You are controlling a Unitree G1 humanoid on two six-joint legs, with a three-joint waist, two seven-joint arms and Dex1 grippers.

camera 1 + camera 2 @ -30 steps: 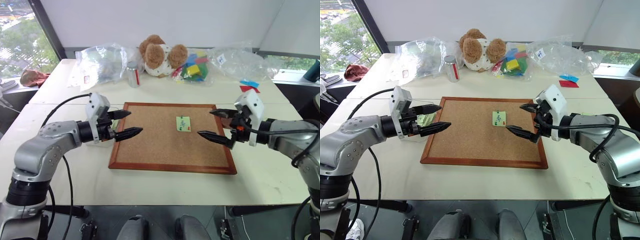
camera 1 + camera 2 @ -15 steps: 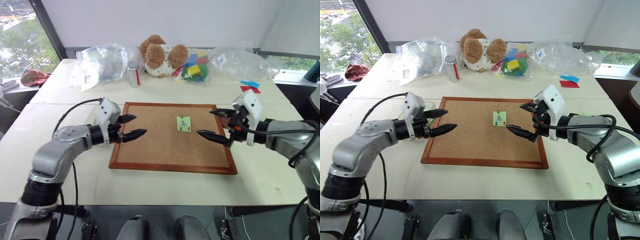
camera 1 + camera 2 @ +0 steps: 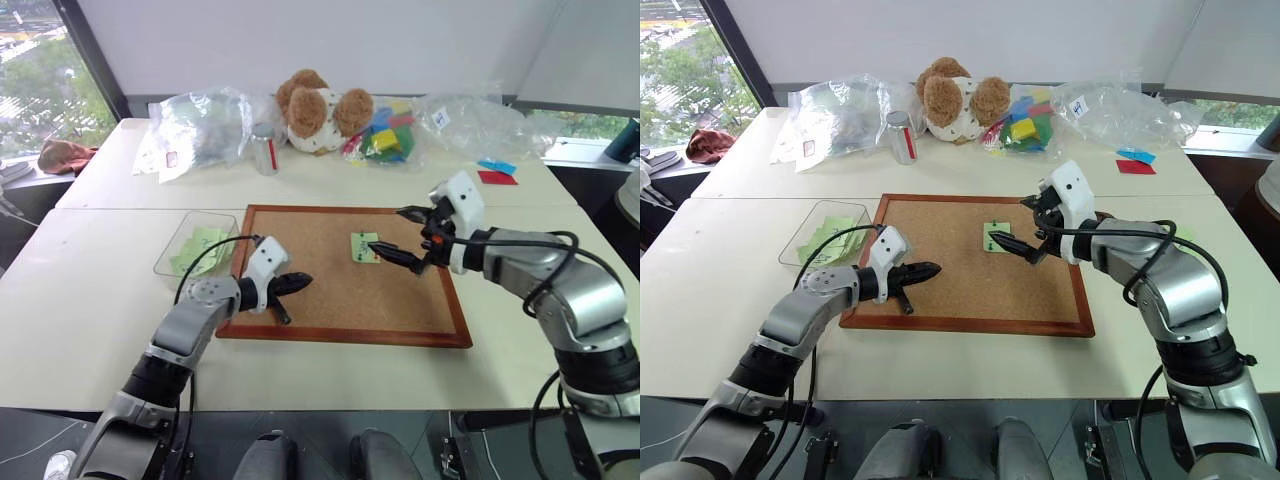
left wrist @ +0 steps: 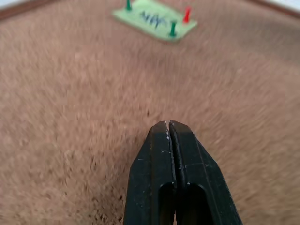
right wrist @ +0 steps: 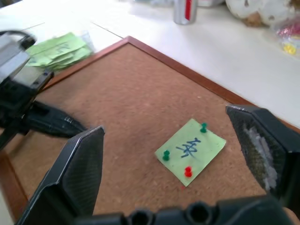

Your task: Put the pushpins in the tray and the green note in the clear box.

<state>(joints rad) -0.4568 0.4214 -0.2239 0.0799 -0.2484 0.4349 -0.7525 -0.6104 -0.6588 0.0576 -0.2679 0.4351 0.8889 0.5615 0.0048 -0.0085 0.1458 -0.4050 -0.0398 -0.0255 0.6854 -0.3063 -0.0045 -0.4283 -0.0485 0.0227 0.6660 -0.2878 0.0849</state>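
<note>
Right eye view: white table, big wood-framed corkboard of coarse brown cork at centre. Clear box, shallow, rounded corners, sits just off the board's left edge with green slips inside. Green note, small square, dark handwriting, lies flat on the cork, fixed by pushpins: two green heads, one red. Right gripper hovers just beside the note, jaws spread wide, holding nothing. Left gripper is low over bare cork, well short of the note, jaws pressed together, empty.
</note>
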